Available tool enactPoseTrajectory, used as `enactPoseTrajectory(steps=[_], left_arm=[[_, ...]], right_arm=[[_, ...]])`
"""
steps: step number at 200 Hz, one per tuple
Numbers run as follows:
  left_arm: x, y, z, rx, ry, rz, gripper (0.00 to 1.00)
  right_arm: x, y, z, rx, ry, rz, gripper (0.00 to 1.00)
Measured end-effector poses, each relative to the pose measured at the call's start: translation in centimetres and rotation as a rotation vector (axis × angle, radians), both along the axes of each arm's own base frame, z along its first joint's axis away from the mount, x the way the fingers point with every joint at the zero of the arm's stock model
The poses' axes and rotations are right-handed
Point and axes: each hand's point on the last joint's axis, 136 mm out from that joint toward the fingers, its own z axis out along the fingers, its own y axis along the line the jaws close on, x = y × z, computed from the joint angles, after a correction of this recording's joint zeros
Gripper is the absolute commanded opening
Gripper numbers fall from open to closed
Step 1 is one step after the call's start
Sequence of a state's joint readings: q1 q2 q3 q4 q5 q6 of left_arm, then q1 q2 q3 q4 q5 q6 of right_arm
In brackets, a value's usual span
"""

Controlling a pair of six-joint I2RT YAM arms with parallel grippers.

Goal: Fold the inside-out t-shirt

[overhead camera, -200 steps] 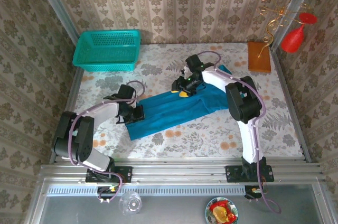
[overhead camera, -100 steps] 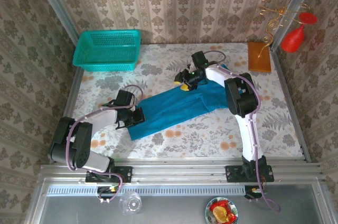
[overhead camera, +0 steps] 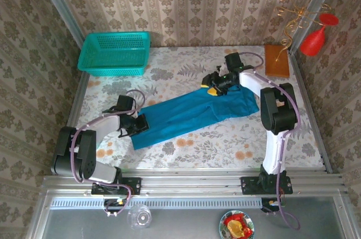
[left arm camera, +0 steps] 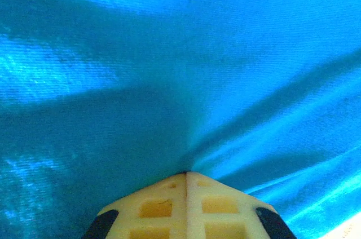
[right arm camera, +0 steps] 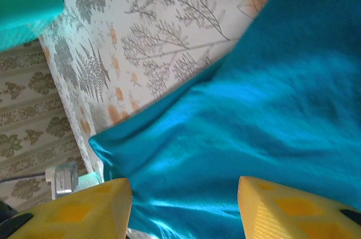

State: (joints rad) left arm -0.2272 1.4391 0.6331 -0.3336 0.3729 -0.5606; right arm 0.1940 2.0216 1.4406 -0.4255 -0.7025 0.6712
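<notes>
Stretching the inside-out t-shirt [overhead camera: 192, 114] into a long diagonal band. Over the last second the left hand [overhead camera: 135, 124] has drawn back toward the near left and the right hand [overhead camera: 215, 85] has travelled toward the far right. The cloth now lies longer and flatter across the middle of the surface [overhead camera: 225, 140]. The left hand's fingers [left arm camera: 163, 205] are pressed together on a pinch of the cloth's near end, with creases radiating from the tip. The right hand's fingers stand spread over the far edge, with no grip visible. By this evidence the garment is being laid out and no fold is made yet. The surface bears a floral print; a turquoise mesh basket [overhead camera: 115, 53] and a brown block [overhead camera: 276, 60] stand at its far corners, within damask-papered walls [overhead camera: 186, 2].
</notes>
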Motion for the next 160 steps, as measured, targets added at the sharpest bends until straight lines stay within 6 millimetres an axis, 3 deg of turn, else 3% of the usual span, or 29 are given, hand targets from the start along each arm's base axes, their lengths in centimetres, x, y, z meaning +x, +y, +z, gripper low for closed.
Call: enactPoseTrajectory(steps=[35,67,106,128,160], left_arm=[[0.5,1.0,0.0,-0.012,0.008,0.019,0.05],[0.9,2.5,0.0,-0.024,0.010,0.054,0.05],[1.8,4.1,-0.1,-0.030,0.021,0.089,0.06],[2.5,4.8,-0.1,-0.025,0.019,0.101,0.06],[2.9,5.1,-0.1,-0.023,0.018,0.105,0.07]], right_arm=[[-4.5,-1.9,-5.5,-0.042,0.149,-0.011,0.54],[-6.7,-3.2,-5.4,-0.052,0.123,-0.047,0.54],[-10.9,-2.3,-5.2,-0.080,0.135,-0.055,0.54],[-10.9,-3.6,-4.0,-0.135,0.109,-0.062,0.55],[-7.5,-9.2,-1.1,-0.354,0.000,-0.071,0.54]])
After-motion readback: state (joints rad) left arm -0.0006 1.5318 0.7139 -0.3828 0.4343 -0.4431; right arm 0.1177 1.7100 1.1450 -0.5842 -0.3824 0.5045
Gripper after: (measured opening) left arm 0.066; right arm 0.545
